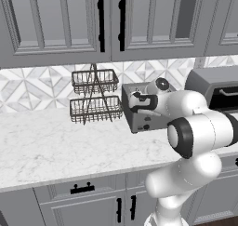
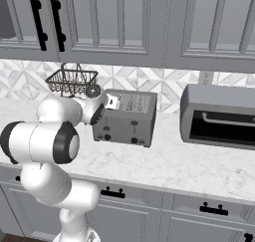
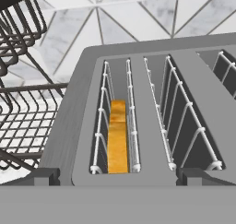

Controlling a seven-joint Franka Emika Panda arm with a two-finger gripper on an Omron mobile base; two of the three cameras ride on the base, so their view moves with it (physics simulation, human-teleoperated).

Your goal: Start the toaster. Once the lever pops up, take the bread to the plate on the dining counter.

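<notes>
So far little of the task looks done, judging from how things lie: the bread (image 3: 118, 140) sits down inside a slot of the toaster (image 2: 125, 117), and the plate and dining counter have yet to come into it. Whether the toaster has been started I cannot tell; from the right base camera two small dark tabs on its front face sit above round knobs, and the lever (image 2: 134, 123) may be one of them (too small to say if it is up or down).

The gripper (image 2: 112, 102) hangs just above the toaster's top at its left end, jaws spread wide and holding nothing.

The bread is an orange-yellow slice standing on edge in the leftmost slot in the hand camera, between the wire guides. Its long axis runs along the slot, from the near end by the fingertips toward the tiled wall behind. The toaster itself stands on the marble worktop (image 1: 46, 146), between a wire basket rack (image 1: 95, 96) and a toaster oven.
</notes>
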